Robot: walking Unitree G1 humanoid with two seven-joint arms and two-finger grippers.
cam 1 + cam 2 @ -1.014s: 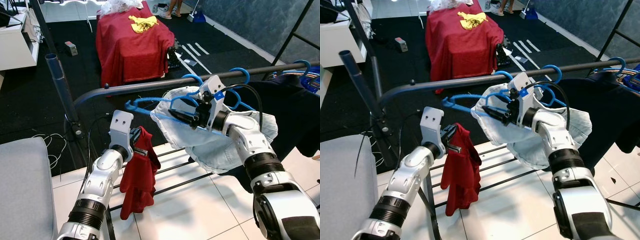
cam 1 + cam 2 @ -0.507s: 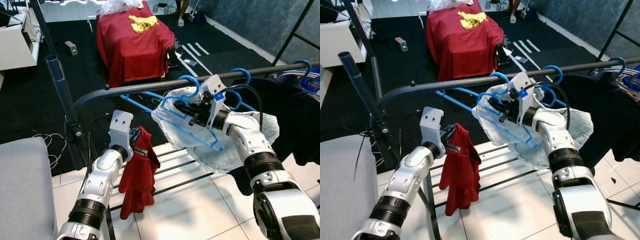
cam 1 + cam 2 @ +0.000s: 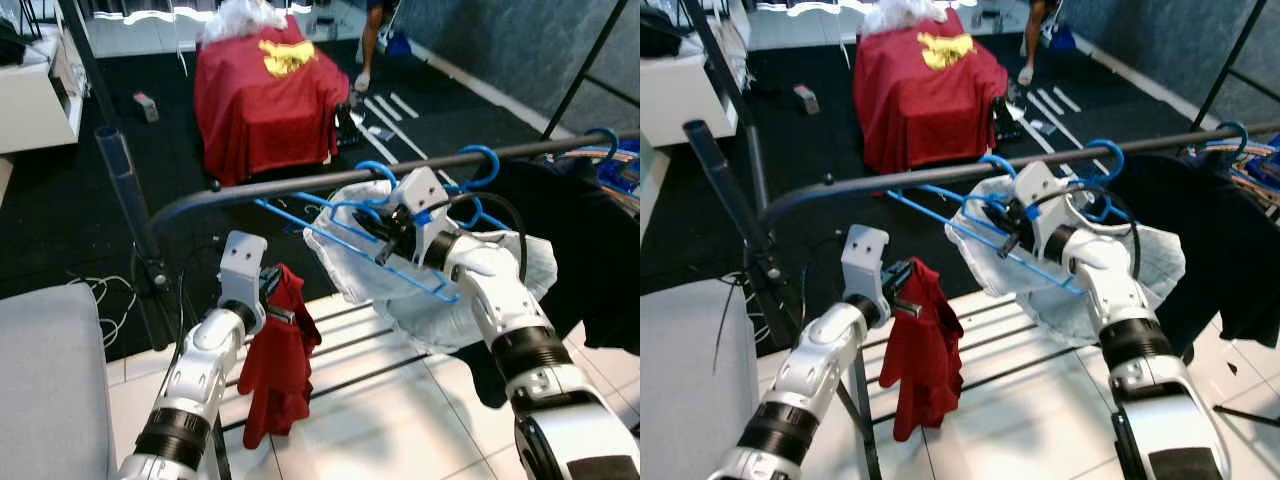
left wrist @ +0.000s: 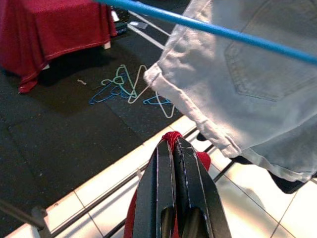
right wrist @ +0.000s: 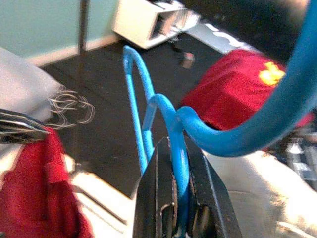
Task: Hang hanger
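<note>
Two grippers work below the rail (image 3: 300,180): nearest, the left gripper (image 3: 272,300) pinches a red cloth (image 3: 280,370); beyond, the right gripper (image 3: 1010,232) clamps the blue hanger (image 3: 350,245), its hook at the rail, in front of pale shorts (image 3: 460,290).

Two silver arms, each built from rounded metallic segments with black ribbed bands at the joints. Left arm (image 3: 200,370) carried a flat silver bracket with small holes above the wrist and a thin black cable looping beside it. Right arm (image 3: 500,300) had a similar silver block with a small blue marking and a thick black cable arching over the forearm. Left gripper (image 4: 174,163) and right gripper (image 5: 176,163) each had two long black fingers, matte with paler worn edges.
</note>
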